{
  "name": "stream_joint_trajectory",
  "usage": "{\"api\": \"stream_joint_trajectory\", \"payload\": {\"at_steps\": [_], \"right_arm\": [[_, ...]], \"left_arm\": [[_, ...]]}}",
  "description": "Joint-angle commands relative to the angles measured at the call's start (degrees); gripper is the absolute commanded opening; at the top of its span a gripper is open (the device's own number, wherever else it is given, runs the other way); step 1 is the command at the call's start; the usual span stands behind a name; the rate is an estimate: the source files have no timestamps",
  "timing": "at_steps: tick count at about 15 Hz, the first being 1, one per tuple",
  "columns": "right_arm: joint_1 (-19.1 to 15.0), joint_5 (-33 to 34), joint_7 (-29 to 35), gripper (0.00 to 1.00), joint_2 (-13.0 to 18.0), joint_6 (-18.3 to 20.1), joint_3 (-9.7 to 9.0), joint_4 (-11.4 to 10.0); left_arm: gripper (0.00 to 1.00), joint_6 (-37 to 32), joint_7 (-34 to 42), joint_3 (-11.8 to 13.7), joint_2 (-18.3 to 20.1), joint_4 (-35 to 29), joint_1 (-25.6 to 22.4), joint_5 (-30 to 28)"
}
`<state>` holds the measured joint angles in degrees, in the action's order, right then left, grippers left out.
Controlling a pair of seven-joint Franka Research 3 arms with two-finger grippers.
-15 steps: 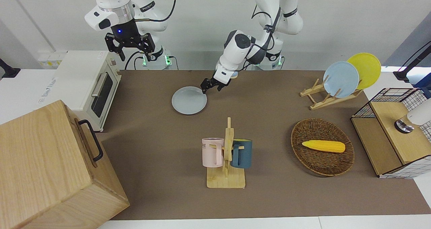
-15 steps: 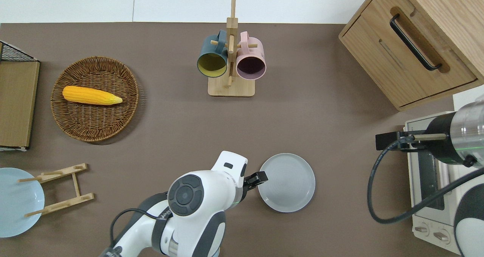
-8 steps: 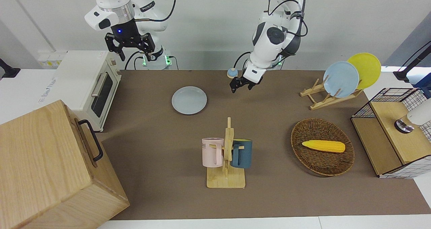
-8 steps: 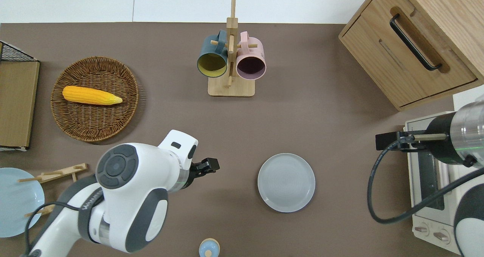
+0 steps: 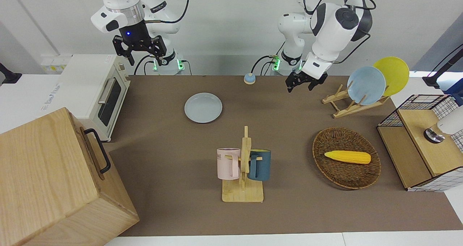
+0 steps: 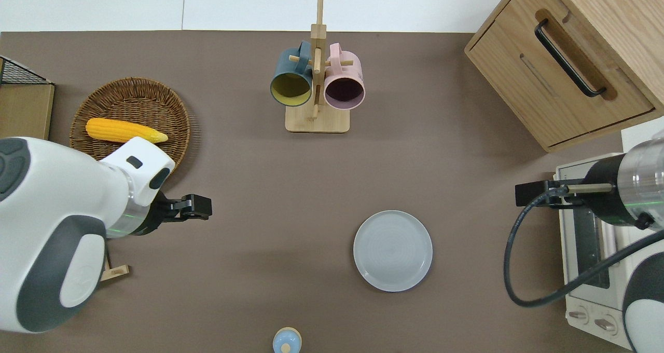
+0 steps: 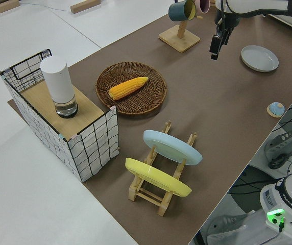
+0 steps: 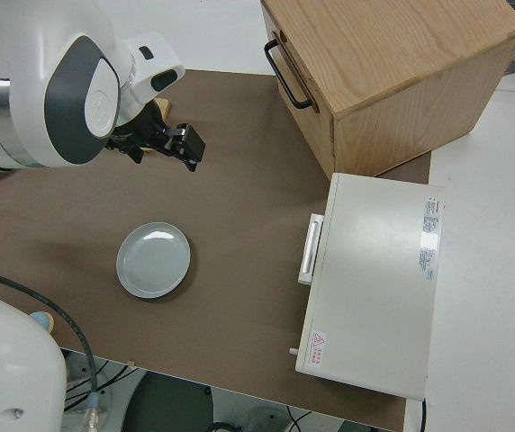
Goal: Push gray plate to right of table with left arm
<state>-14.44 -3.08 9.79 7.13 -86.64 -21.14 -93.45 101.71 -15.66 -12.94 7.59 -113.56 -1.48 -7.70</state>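
So the left arm has swung way off toward its own end of the table since a second ago, when its end effector was right at the rim of the gray plate; the plate itself hasn't budged in that time. The left end effector now hangs in the air over bare table just beside the wicker basket, well apart from the plate, and it's holding nothing. Its fingers are fully open. The gray plate sits flat on the table, nearer to the robots than the mug rack and between the middle of the table and the toaster oven at the right arm's end. The basket has a corn cob lying in it. A sky-blue plate and a yellow plate stand in the wooden plate rack at the left arm's end. The right arm is parked, its end effector spread wide.
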Motion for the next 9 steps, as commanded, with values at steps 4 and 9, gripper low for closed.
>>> {"api": "stream_joint_trajectory", "payload": {"at_steps": [4, 9], "right_arm": [[-1.4, -1.2, 0.6, 0.996, 1.6, 0.0, -0.83, -1.6], [-1.4, -1.2, 0.6, 0.996, 1.6, 0.0, -0.83, -1.6]], "left_arm": [[0.99, -9.2, 12.5, 0.0, 2.5, 6.8, -8.2, 3.0], [0.99, -11.9, 16.6, 2.3, 1.8, 14.9, -8.5, 6.9]]}}
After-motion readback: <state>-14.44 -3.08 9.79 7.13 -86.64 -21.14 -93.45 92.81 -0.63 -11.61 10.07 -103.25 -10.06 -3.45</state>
